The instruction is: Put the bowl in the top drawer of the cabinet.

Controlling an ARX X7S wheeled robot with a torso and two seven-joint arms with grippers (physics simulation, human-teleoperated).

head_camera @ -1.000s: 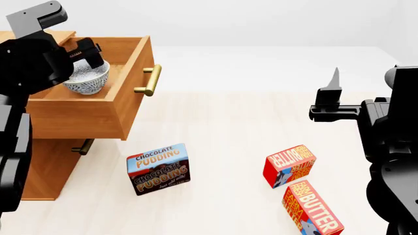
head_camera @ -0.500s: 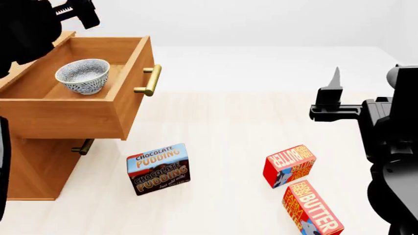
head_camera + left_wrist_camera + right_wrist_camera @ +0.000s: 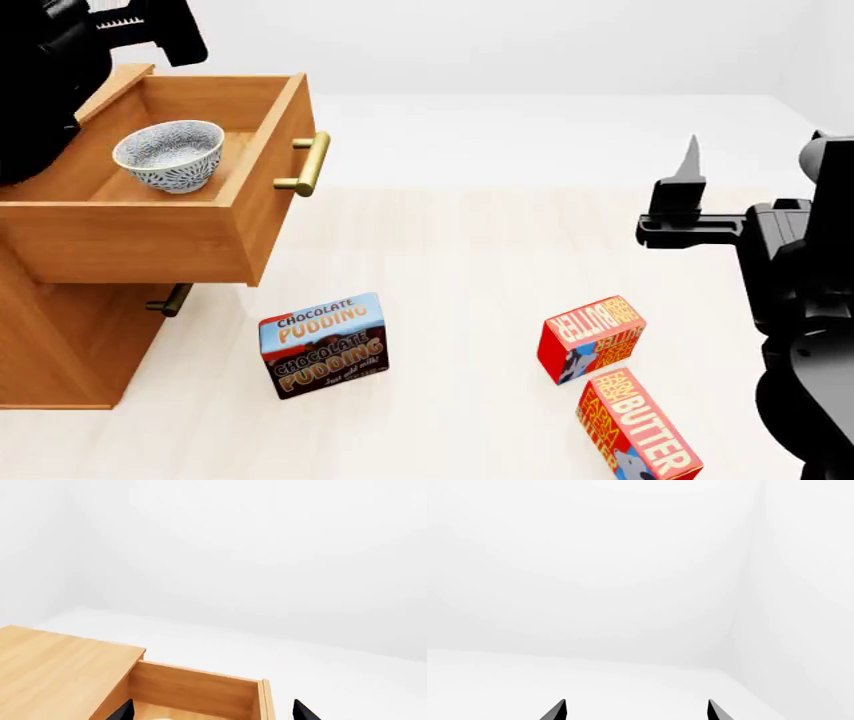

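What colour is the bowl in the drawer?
The bowl is white-grey with dark speckles, best seen in the head view.

Bowl: white-grey, fine dark speckle all over
Top drawer: light brown wood, visible grain; bar handle brass
Cabinet: same light brown wood; lower handle darker brass
Pudding box: blue top, dark brown lower band, white and orange lettering
Butter boxes: red with orange-yellow lettering, small blue patches
Floor: pale cream planks
Walls: plain white
Left gripper and right gripper: black
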